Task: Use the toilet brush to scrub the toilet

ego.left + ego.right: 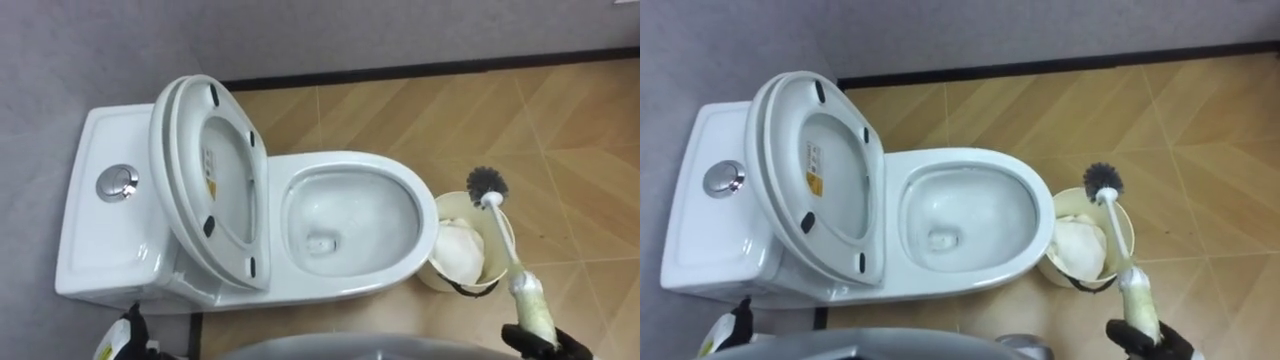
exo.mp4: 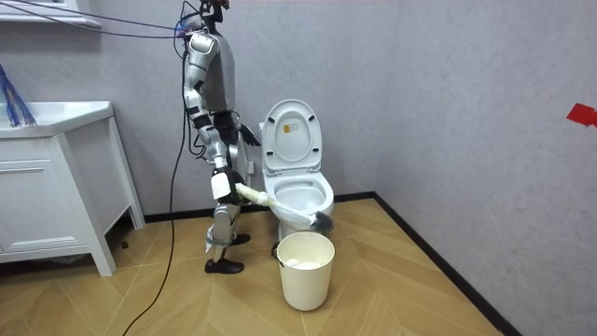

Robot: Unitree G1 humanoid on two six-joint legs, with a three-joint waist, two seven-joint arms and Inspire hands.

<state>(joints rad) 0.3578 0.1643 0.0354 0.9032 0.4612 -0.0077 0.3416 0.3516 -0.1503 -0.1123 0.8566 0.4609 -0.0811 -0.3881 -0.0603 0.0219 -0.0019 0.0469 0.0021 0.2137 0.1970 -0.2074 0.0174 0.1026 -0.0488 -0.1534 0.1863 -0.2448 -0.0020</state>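
**Brush in hand, hanging short of the bowl**

I am gripping the toilet brush (image 1: pixel 528 300) in my right hand (image 1: pixel 548 342), wrapping its padded handle low down so the long shaft is giving me reach without bending closer. Its bristle head (image 1: pixel 487 183) is hanging over the far rim of the bin (image 1: pixel 430 272), which is standing on the floor just beside the front of the toilet bowl (image 1: pixel 420 195) (a sensible spot for catching drips, I judge). The seat and lid (image 1: pixel 210 180) are leaning back against the tank, leaving the bowl open for scrubbing. My left hand (image 1: pixel 130 335) is showing at the lower edge beside the tank, and I cannot tell whether it is open or closed. I am judging the next job to be swinging the head left and down into the bowl.
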